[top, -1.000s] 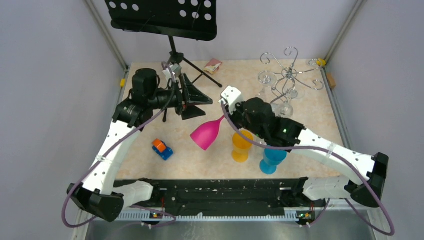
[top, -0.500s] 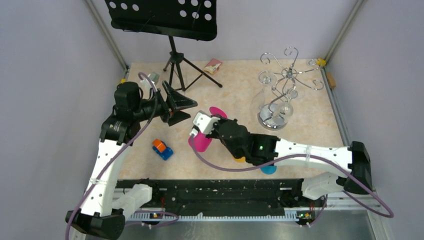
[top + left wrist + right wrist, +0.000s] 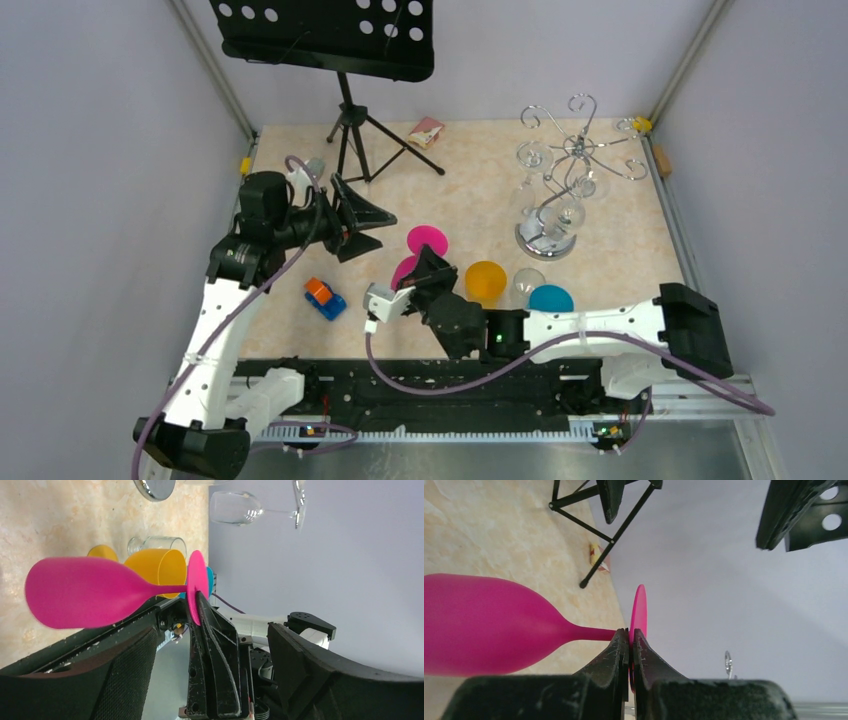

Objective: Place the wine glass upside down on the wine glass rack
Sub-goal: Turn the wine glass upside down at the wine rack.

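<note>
The wine glass rack (image 3: 546, 240) stood at the far right of the table (image 3: 630, 250) and the music stand (image 3: 350, 120) at the far left, with a small packet (image 3: 427, 130) between them. Three cups (image 3: 527, 284) were ranged before the rack. The wine glass (image 3: 427, 240) was left of them, and the toy car (image 3: 325, 298) further left.

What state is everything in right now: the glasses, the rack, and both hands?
pink glass, upside down, gripped at the stem
right hand, shut on pink glass
left hand, open, empty
rack, upright
hung glass, upside down on rack
yellow glass, upright
blue glass, upright
clear glass, upright
</note>
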Available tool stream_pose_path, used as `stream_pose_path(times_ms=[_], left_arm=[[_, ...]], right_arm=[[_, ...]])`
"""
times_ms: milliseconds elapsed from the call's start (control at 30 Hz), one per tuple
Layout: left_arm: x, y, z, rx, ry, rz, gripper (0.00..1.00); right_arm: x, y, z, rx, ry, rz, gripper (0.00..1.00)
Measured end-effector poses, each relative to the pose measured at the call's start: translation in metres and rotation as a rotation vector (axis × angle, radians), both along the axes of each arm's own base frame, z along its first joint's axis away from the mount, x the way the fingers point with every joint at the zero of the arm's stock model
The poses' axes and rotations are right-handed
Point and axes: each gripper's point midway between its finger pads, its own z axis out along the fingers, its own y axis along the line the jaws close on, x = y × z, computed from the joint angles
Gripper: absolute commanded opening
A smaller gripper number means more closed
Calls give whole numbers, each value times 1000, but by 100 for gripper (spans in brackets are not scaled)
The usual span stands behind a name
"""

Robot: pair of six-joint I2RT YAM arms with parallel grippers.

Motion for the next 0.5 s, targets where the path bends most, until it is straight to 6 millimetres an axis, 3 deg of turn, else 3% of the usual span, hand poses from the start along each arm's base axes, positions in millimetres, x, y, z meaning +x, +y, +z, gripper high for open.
stream_pose_path(times_ms=[233,500], left_arm=[[-3,-2,-25,0,79,-15,78],[-13,-11,-24,-26,91,-72,60]], right_arm=[[-11,6,-8,-120,-121,1,0],[-19,14,-11,-197,-189,0,0]])
